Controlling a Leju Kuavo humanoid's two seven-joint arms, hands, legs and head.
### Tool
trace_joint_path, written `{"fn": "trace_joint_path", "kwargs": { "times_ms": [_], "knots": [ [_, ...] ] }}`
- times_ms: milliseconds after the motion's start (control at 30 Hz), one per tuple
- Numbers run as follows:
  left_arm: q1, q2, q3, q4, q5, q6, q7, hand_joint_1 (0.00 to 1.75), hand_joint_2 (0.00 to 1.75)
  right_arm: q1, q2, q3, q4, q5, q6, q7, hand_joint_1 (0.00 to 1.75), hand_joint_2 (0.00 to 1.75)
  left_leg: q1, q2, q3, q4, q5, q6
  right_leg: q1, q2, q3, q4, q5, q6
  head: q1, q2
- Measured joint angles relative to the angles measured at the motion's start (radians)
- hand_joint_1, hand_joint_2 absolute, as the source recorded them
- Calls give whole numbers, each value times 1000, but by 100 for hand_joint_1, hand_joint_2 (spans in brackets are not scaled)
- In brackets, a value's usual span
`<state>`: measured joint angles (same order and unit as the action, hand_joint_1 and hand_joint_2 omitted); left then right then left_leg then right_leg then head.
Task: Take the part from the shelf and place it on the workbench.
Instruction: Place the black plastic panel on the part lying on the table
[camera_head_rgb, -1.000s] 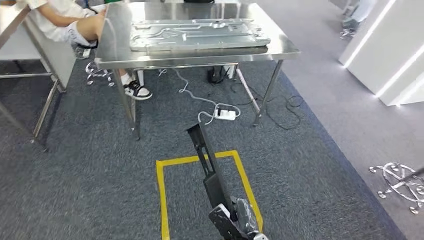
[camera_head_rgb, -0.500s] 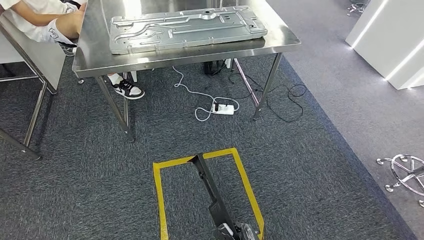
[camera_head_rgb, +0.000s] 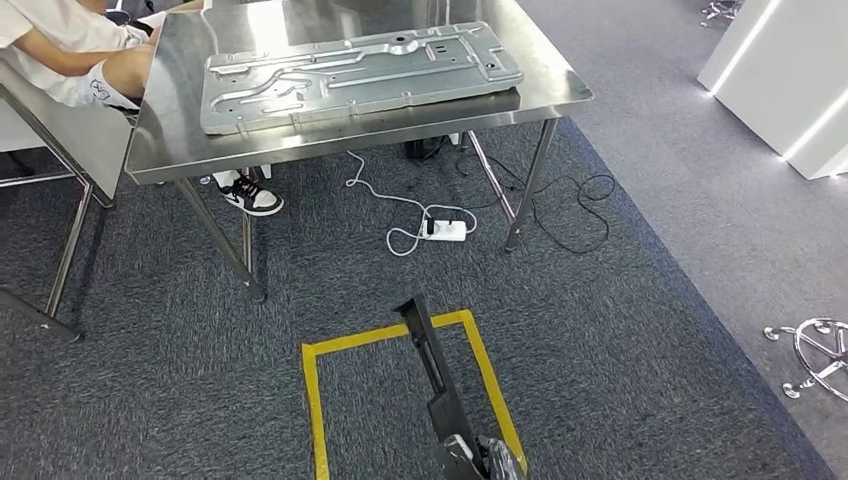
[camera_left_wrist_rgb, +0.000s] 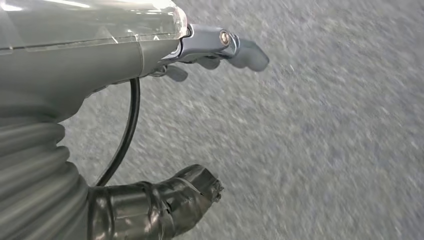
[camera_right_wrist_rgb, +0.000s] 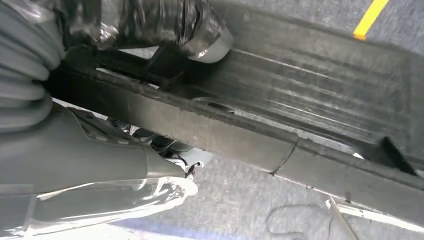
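The part (camera_head_rgb: 432, 360) is a long black bar that rises from the bottom of the head view over the carpet. My right hand (camera_head_rgb: 487, 460) grips its near end, and the right wrist view shows the thumb (camera_right_wrist_rgb: 165, 22) pressed on the black part (camera_right_wrist_rgb: 300, 100). The workbench (camera_head_rgb: 545, 92) is a steel table ahead, carrying a large grey metal panel (camera_head_rgb: 350, 75). My left hand (camera_left_wrist_rgb: 100, 60) hangs over the carpet with its fingers apart, holding nothing.
A yellow tape square (camera_head_rgb: 312, 400) marks the carpet under the part. A white power strip (camera_head_rgb: 445, 230) and cables lie under the workbench. A person (camera_head_rgb: 70, 60) sits at its left end beside another steel table (camera_head_rgb: 60, 260). A chair base (camera_head_rgb: 820, 350) stands at the right.
The camera has moved: the workbench has shifted left and the view keeps changing. The part in my right hand shows lower in the picture than a second ago.
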<state>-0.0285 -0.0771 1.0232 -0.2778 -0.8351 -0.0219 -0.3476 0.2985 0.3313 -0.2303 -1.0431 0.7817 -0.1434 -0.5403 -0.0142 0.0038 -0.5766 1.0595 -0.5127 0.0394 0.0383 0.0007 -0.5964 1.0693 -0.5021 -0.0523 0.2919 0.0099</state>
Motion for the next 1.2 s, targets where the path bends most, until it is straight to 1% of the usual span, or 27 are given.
{"fn": "trace_joint_path", "kwargs": {
  "times_ms": [67,100,133,200,233,267,300,367,400,433,467,500,567,633,667,700,767,800,833,867,933,967,1000,1067,1133,1167,1200],
  "knots": [
    [2,1,8,1,-10,11,24,0,175,3,1,-4,-3,0,0,5,175,175,9,0,18,-33,14,2,0,0,8,-6,-3,11,-3,0],
    [3,0,13,2,-14,15,32,0,175,4,1,-6,-5,0,0,6,175,175,16,1,29,-50,21,2,-2,1,4,9,-16,20,-3,0],
    [3,-2,17,2,-19,17,38,0,175,6,0,-8,-7,1,3,5,175,175,23,2,38,-64,26,1,-7,2,-10,45,-39,30,-4,0],
    [4,-3,23,3,-28,16,41,0,175,7,0,-15,-7,9,16,-5,175,175,32,2,46,-72,27,-2,-26,2,-69,159,-94,54,-4,0],
    [4,-4,25,3,-32,14,39,0,175,7,-1,-21,-7,16,23,-12,175,175,38,2,48,-72,24,-6,-37,1,-96,207,-107,65,-3,0],
    [4,-5,26,3,-35,13,36,0,175,8,-1,-27,-6,24,29,-18,175,175,44,1,51,-72,21,-11,-48,1,-110,226,-102,77,-3,0],
    [4,-5,28,3,-39,11,33,0,175,9,-1,-34,-6,32,33,-22,175,175,52,1,56,-71,16,-19,-59,0,-106,211,-79,88,-3,0],
    [4,-5,34,3,-46,6,24,0,175,9,-1,-48,-6,50,40,-27,175,175,66,-1,67,-66,3,-39,-78,-2,-52,93,-3,110,-3,0],
    [3,-5,39,3,-49,3,18,0,175,8,0,-56,-8,60,44,-28,175,175,69,-1,71,-62,-5,-52,-80,-1,-24,32,21,115,-3,0],
    [1,-6,43,3,-52,0,12,0,175,8,2,-64,-10,70,48,-29,175,175,70,-2,73,-59,-11,-63,-80,0,-4,-9,33,114,-3,0],
    [-1,-6,47,3,-56,-3,6,0,175,8,4,-70,-13,78,51,-29,175,175,70,-2,73,-58,-15,-72,-77,1,4,-27,32,110,-3,0],
    [-2,-6,48,3,-59,-6,1,0,175,8,6,-75,-16,84,52,-30,175,175,69,-2,74,-58,-16,-78,-73,1,4,-27,26,101,-4,0],
    [-5,-7,49,3,-63,-10,-5,0,175,9,7,-81,-19,88,52,-30,175,175,72,-1,80,-64,-17,-86,-72,1,2,-24,23,85,-4,0],
    [-9,-8,49,3,-65,-12,-8,0,175,10,10,-85,-22,90,52,-30,175,175,75,0,76,-42,-36,-90,-71,0,8,-28,21,65,-6,0],
    [-10,-9,49,4,-66,-12,-9,0,175,9,11,-88,-25,90,52,-30,175,175,75,0,61,-5,-58,-88,-70,-1,12,-32,20,55,-7,0],
    [-11,-9,49,4,-66,-13,-9,0,175,9,12,-89,-26,91,52,-30,175,175,72,0,32,56,-90,-85,-66,-2,15,-33,18,47,-7,0],
    [-10,-9,50,4,-66,-13,-9,0,175,7,13,-91,-28,91,52,-28,175,175,63,0,-43,194,-145,-77,-55,-3,19,-33,13,36,-7,0],
    [-9,-9,51,4,-66,-14,-9,0,175,7,13,-92,-28,88,51,-25,175,175,58,-1,-71,240,-153,-72,-48,-3,22,-32,10,31,-8,0],
    [-9,-9,51,4,-67,-14,-8,0,175,8,13,-92,-28,84,49,-18,175,175,53,-1,-82,246,-137,-66,-42,-2,26,-31,7,27,-8,0],
    [-8,-9,51,4,-70,-14,-7,0,175,10,13,-91,-29,78,46,-8,175,175,48,-1,-76,219,-106,-58,-37,-2,31,-31,3,25,-8,0],
    [-8,-8,52,4,-82,-14,-3,0,175,15,13,-84,-37,77,39,17,175,175,38,0,-29,96,-28,-37,-29,-1,41,-28,-5,23,-7,0],
    [-9,-7,52,4,-92,-14,1,0,175,18,13,-78,-45,87,36,29,175,175,33,-1,-8,43,-5,-30,-25,1,42,-25,-8,25,-7,0],
    [-9,-6,52,4,-103,-14,4,0,175,20,10,-72,-56,105,34,44,175,175,29,-1,6,8,6,-25,-24,2,41,-23,-10,28,-7,0],
    [-8,-3,52,4,-134,-20,10,0,175,27,-11,-53,-101,165,43,97,175,175,24,-2,9,-10,6,-23,-24,3,37,-21,-10,37,-8,0],
    [-7,1,52,4,-166,-31,13,0,175,34,-61,-30,-180,219,73,180,175,175,28,-3,12,-19,12,-17,-27,2,34,-13,-18,50,-8,0],
    [-8,3,52,4,-179,-36,13,0,175,33,-96,-19,-227,232,90,225,175,175,30,-3,14,-25,15,-13,-30,1,25,9,-34,57,-8,0],
    [-9,6,52,4,-188,-40,13,0,175,24,-139,-8,-275,241,106,268,175,175,32,-2,16,-29,17,-11,-33,1,6,51,-59,65,-8,0]
  ]
}}
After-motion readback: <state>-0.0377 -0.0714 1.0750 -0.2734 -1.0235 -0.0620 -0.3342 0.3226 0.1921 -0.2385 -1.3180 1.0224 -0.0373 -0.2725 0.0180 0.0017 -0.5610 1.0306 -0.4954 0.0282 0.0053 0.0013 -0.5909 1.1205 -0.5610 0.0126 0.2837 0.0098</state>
